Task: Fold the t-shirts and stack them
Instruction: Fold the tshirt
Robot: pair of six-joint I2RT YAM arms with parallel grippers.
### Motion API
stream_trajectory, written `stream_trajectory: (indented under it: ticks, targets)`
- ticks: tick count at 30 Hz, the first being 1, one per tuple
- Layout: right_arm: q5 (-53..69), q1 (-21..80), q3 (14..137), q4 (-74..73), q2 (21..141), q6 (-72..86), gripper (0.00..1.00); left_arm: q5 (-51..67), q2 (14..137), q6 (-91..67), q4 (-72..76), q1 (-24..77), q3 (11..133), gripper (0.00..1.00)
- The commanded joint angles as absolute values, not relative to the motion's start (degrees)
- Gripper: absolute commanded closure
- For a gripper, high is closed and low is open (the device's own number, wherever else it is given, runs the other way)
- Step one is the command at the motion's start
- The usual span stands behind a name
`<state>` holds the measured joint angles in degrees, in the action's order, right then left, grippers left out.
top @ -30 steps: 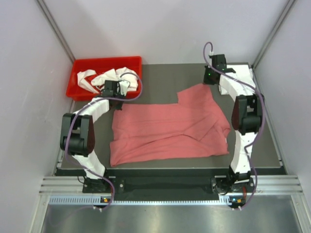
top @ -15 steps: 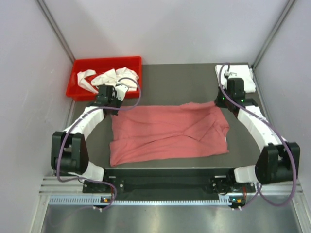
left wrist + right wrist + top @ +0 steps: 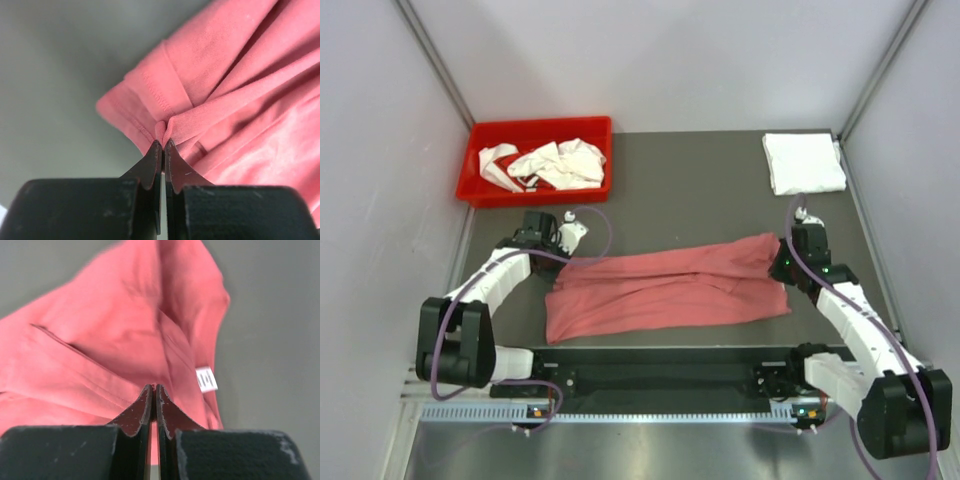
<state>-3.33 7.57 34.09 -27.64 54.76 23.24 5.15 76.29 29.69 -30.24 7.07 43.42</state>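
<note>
A pink t-shirt (image 3: 665,288) lies across the near half of the dark table, folded lengthwise into a narrow band. My left gripper (image 3: 567,258) is shut on the shirt's far left edge; the left wrist view shows the jaws pinching a fold of hem (image 3: 163,131). My right gripper (image 3: 782,265) is shut on the shirt's far right edge; the right wrist view shows pink cloth (image 3: 120,340) and a white label (image 3: 206,379) beside the jaws. A folded white t-shirt (image 3: 803,162) lies at the far right corner.
A red bin (image 3: 480,150) at the far left holds crumpled white t-shirts (image 3: 555,162). Grey walls and metal posts enclose the table. The table's near edge runs just below the pink shirt.
Both grippers have pulled the shirt's far edge toward the near side, folding it over into a narrow band. The right arm swung off the white folded shirt, which now shows fully.
</note>
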Motion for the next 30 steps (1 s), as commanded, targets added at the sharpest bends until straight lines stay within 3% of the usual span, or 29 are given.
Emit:
stream_trajectory:
  ticks: [1,10,11,12,13,15,16,19,22,26,30]
  targets:
    - [-3.26,7.21,32.35,-27.69,52.56,26.45,1.0,3.26,75.06,32.96,-31.29,6.86,42.02,1.0]
    - [-3.78,7.21,29.54,-29.97,49.22,30.67,0.99,1.32,75.14,35.06,-33.74,6.77,44.91,1.0]
    - [-3.69,7.21,29.18,-30.06,49.39,31.54,0.97,1.75,75.23,35.33,-34.53,6.77,45.09,1.0]
    - [-3.87,7.29,28.92,-30.41,49.66,31.99,0.8,2.19,75.23,35.77,-35.41,6.77,45.44,1.0]
    - [-4.13,7.21,28.74,-30.93,49.57,32.43,0.64,2.89,75.23,36.21,-36.81,6.77,46.48,0.95]
    - [-6.23,7.21,29.18,-32.6,47.57,33.83,0.43,5.08,75.06,37.79,-43.13,6.77,48.33,0.74]
    - [-7.37,7.12,30.48,-33.3,46.5,34.19,0.4,5.71,74.97,38.58,-45.85,6.77,50.78,0.54]
    - [-9.49,7.29,33.74,-32.35,41.58,33.23,0.39,7.82,74.71,39.72,-55.26,6.68,56.85,0.38]
    - [-9.14,7.82,35.59,-29.88,42.61,30.85,0.42,10.8,74.18,38.33,-57.66,4.41,62.38,0.38]
    - [-11.18,7.65,38.67,-22.63,54.36,26.81,0.38,6.6,75.93,29.2,-41.19,3.87,61.53,0.54]
    - [-6.24,7.56,41.74,-15.32,66.42,25.14,0.33,5.54,83.12,25.49,-32.55,4.31,57.75,0.41]
